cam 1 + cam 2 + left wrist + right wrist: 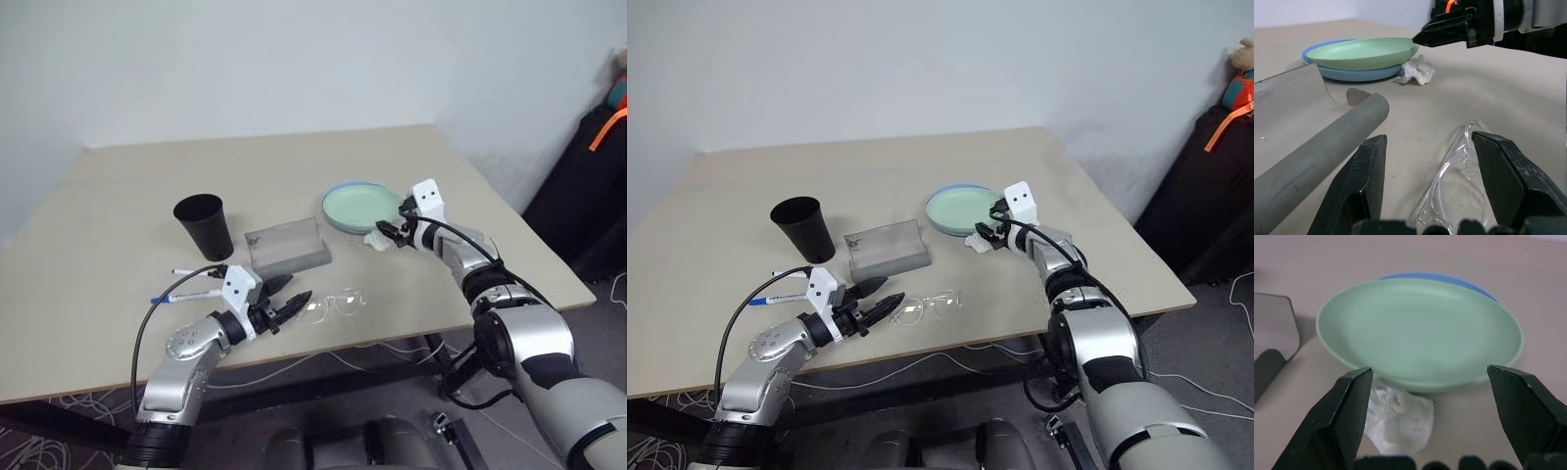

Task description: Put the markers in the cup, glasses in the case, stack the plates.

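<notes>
— Where do the plates stand?
— Stacked already: the mint green plate (pixel 363 206) sits on the light blue plate (pixel 338 191), toward the far right of the table (pixel 118 186). A small white paper wad (pixel 1399 423) lies just beside their near rim.
— And the right pincer (pixel 389 233)?
— It hovers at that near rim, over the wad, with its two black fingers spread wide and nothing between them.
— The glasses?
— The glasses (pixel 333 305) lie flat near the table's front edge, outside the case (pixel 286 246). The case is a grey oblong box between the cup (pixel 205 226) and the plates; from the left wrist view its translucent lid looks raised, though I cannot tell how far.
— Left pincer (pixel 294 296)?
— Low at the table's front, pointing at the glasses, fingers parted on either side of the near lens and gripping nothing.
— Markers?
— Both lie on the table, left of the left pincer and in front of the cup: the white marker (pixel 186 271) and the blue-capped marker (pixel 181 296), close together. The black cup stands upright, well apart from the plates.
</notes>
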Tool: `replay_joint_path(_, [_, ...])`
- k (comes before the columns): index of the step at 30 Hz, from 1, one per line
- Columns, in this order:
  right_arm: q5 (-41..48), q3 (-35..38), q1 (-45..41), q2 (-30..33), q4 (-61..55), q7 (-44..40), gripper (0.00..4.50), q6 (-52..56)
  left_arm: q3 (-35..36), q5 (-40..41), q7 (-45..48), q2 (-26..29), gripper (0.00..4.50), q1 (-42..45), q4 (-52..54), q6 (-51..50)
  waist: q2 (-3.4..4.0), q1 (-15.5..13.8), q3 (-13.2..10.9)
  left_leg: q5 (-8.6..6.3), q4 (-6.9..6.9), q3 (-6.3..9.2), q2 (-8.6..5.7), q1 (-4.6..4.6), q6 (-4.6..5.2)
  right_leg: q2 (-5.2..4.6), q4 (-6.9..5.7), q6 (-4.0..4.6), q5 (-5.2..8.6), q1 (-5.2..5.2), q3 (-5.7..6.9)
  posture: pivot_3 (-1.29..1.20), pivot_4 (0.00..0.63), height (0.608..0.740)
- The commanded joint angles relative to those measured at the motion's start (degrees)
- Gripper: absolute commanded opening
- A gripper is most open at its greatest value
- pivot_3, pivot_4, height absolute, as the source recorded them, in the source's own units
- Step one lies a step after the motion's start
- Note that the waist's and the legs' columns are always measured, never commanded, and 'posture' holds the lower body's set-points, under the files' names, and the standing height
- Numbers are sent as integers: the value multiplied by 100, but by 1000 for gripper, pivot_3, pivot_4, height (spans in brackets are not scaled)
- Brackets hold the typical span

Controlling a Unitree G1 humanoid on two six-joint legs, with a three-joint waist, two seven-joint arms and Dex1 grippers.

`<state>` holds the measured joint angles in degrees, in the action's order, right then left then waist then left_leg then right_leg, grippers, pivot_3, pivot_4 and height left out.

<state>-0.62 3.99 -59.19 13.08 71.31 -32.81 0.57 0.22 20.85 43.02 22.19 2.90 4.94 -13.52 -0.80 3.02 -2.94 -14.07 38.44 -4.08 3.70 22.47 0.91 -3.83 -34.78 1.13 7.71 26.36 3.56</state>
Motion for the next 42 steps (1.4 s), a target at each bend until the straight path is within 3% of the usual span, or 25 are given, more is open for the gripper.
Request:
replay_joint_path(1, [111, 59, 12, 17, -255, -45, 4044, 144, 12, 2, 25, 34, 2896, 113, 155, 82, 0, 6, 0, 0, 0, 0, 0, -1, 0, 1, 0, 0, 0, 0, -1, 0, 0, 740])
replay_joint_path(13, [89, 51, -23, -334, 68, 75, 4044, 539, -5, -33, 80, 24, 2896, 212, 77, 81, 1, 2, 0, 0, 0, 1, 0, 0, 0, 1, 0, -6, -4, 0, -1, 0, 0, 740])
replay_joint_path(16, [96, 69, -27, -310, 83, 121, 3478, 527, 32, -34, 55, 36, 2896, 144, 133, 81, 1, -3, 0, 0, 0, 1, -1, 2, 0, 0, 1, -7, -4, 0, 0, 0, 0, 740])
replay_joint_path(26, [111, 49, 33, -29, -138, -108, 31, 378, 48, -42, 3, 26, 2896, 101, 169, 86, 1, -1, 0, 0, 0, 2, -1, 0, 0, 0, 0, -5, -3, 0, 0, 0, 0, 740])
replay_joint_path(35, [358, -30, 6, 274, -1102, -1483, 31, 549, 16, -55, 53, 20, 2896, 194, 56, 118, 2, 1, 0, 0, 0, 1, -1, 1, 0, 0, 0, -7, -4, 2, -1, 0, 0, 740])
replay_joint_path(42, [325, 10, -527, 59, -879, -795, 31, 452, 19, -76, 110, 27, 2896, 293, -53, 154, 3, 0, -1, 0, 0, 1, 0, -1, -1, 1, -3, -5, -3, 3, 0, 0, 0, 740])
